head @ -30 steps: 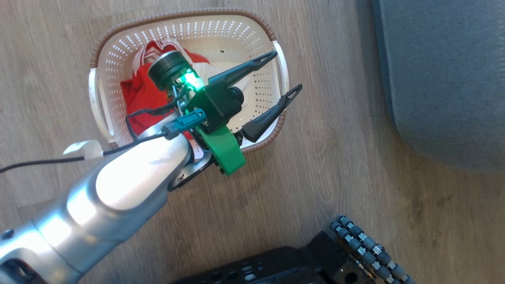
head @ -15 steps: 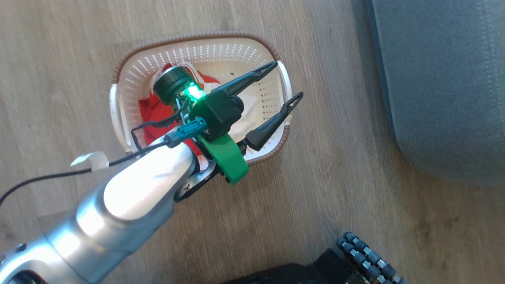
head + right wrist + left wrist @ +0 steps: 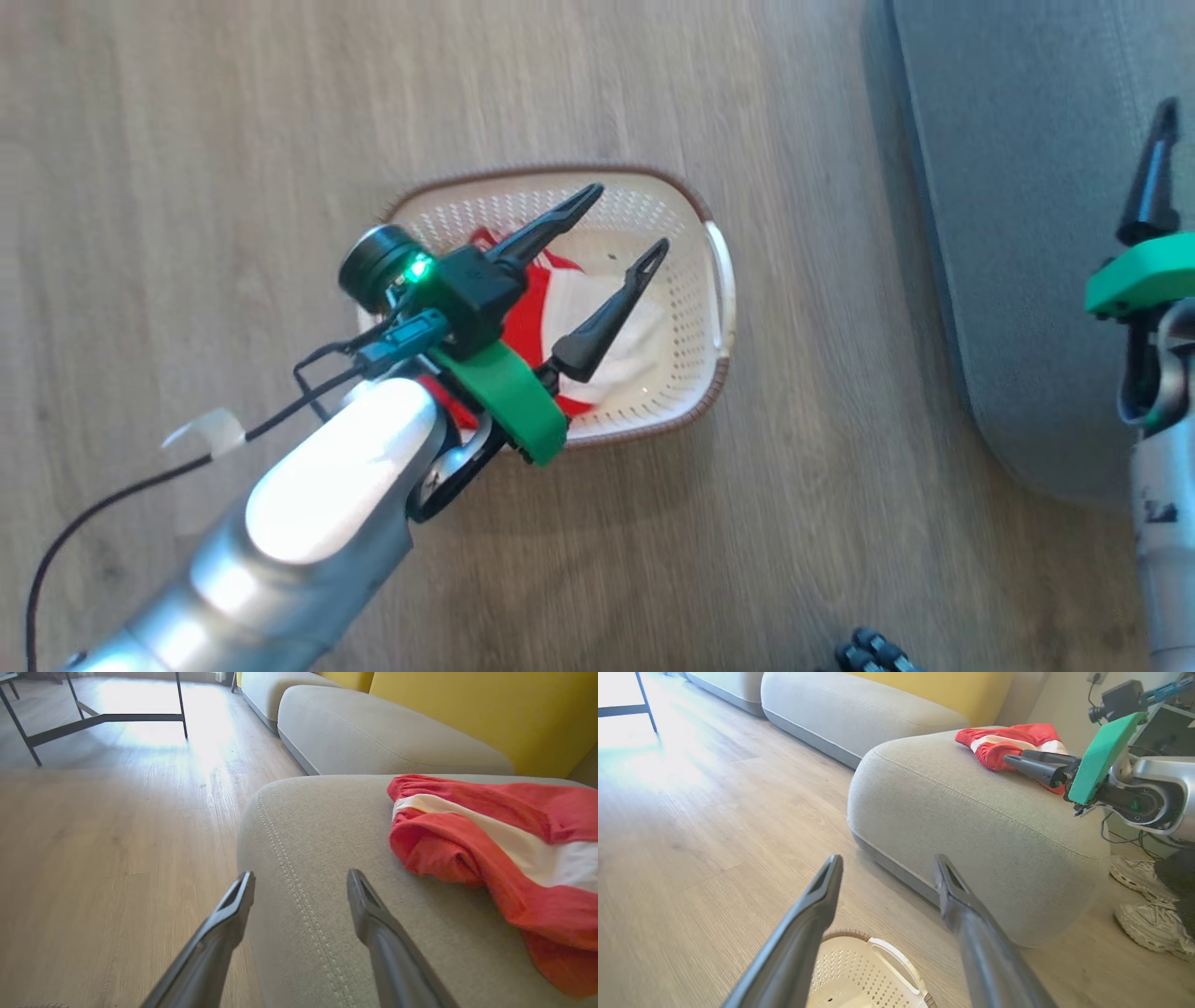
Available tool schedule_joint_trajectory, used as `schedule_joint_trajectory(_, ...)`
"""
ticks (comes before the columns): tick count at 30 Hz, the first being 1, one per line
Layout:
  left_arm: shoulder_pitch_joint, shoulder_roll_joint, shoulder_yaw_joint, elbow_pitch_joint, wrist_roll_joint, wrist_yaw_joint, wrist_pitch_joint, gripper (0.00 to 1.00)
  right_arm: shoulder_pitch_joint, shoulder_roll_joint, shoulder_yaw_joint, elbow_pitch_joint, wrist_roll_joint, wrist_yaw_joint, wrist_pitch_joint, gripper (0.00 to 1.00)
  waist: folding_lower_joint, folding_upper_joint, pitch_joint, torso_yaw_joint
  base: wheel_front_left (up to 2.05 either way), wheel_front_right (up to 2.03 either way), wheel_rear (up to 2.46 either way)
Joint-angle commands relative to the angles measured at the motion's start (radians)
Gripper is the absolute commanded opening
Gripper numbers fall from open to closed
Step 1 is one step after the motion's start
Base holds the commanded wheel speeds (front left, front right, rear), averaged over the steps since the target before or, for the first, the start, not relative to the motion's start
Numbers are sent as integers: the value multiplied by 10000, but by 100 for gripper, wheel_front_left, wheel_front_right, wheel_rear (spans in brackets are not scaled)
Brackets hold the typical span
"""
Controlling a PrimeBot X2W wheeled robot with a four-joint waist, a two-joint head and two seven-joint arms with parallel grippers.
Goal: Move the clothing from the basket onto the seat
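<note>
**A:** On the wood-plank floor [image 3: 187,140], how many baskets do you count?

**B:** One basket [image 3: 689,317], cream with perforated walls and a brown rim. It stands near the grey seat [image 3: 327,826], with a strip of floor between them.

**A:** And clothing?

**B:** Two pieces. A striped garment [image 3: 530,313], red and white, lies crumpled inside the basket. A second garment [image 3: 448,854], red with a broad white stripe, lies on top of the seat, back from its stitched edge.

**A:** Two grippers as well?

**B:** Two. The left gripper [image 3: 630,217] hangs over the basket with both dark fingers spread apart and nothing between them. From the head view I cannot tell whether its tips touch the cloth below.

**A:** The other one?

**B:** The right gripper [image 3: 301,873] is over the seat's rounded edge, also spread wide and holding nothing. The second garment sits just to one side of its fingers, and none of it lies between them.

**A:** Anything else around?

**B:** Two white sneakers [image 3: 1153,924] lie on the floor past the seat. Further grey cushions sit along a yellow backrest [image 3: 467,714]. One dark metal table frame [image 3: 107,718] stands farther off on the floor.
</note>
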Motion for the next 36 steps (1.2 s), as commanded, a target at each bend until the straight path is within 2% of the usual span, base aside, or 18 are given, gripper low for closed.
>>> schedule_joint_trajectory(1,86,20,488,-191,83,-63,-49,100,200,-148,355,-421,137,69,-49,100,0,0,-491,415,0,0,0)
schedule_joint_trajectory(7,803,-232,1518,154,197,-63,-49,100,397,-60,1468,-813,377,69,-49,100,0,0,-1346,946,0,0,0)
schedule_joint_trajectory(16,1971,-573,3360,729,639,-63,-49,100,943,297,2505,-896,567,69,-49,100,0,0,-2500,1617,0,0,0)
schedule_joint_trajectory(26,3603,-1088,5864,853,1469,-63,-49,100,1997,765,2838,-1052,681,69,-49,100,0,0,-3668,1759,0,0,0)
schedule_joint_trajectory(36,4921,-1483,7640,556,2313,-60,-49,100,2938,977,2904,-1357,784,69,-49,100,0,0,-4223,1659,0,0,0)
